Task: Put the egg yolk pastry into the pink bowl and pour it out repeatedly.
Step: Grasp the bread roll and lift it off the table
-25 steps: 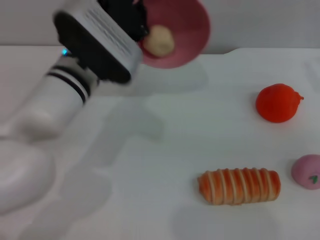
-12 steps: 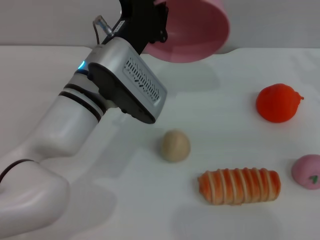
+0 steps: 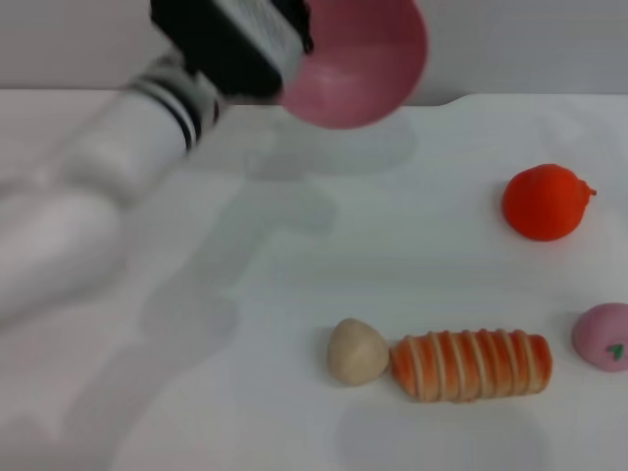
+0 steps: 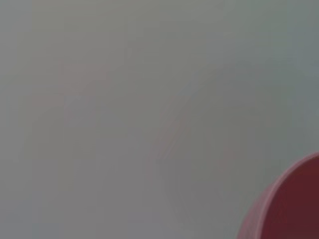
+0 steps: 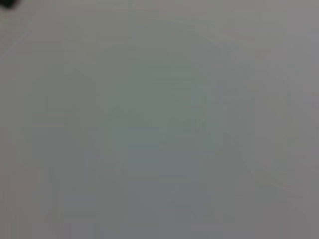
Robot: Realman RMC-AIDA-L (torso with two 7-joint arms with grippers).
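Note:
My left gripper (image 3: 291, 59) is shut on the rim of the pink bowl (image 3: 361, 61) and holds it tilted in the air over the far middle of the table. The bowl looks empty. Its rim also shows in the left wrist view (image 4: 286, 206). The egg yolk pastry (image 3: 356, 350), a small beige ball, lies on the table at the front middle. It touches the left end of the striped bread roll (image 3: 471, 364). The pastry is far below and in front of the bowl. My right gripper is out of view.
An orange-red round fruit (image 3: 545, 201) sits at the right. A pink bun with a green mark (image 3: 603, 336) lies at the right edge. The white table (image 3: 196, 324) is bare on the left, under my left arm (image 3: 118, 157).
The pastry left the bowl, landed on the table and rolled forward to rest against the bread roll. My left arm swung with the bowl still held high.

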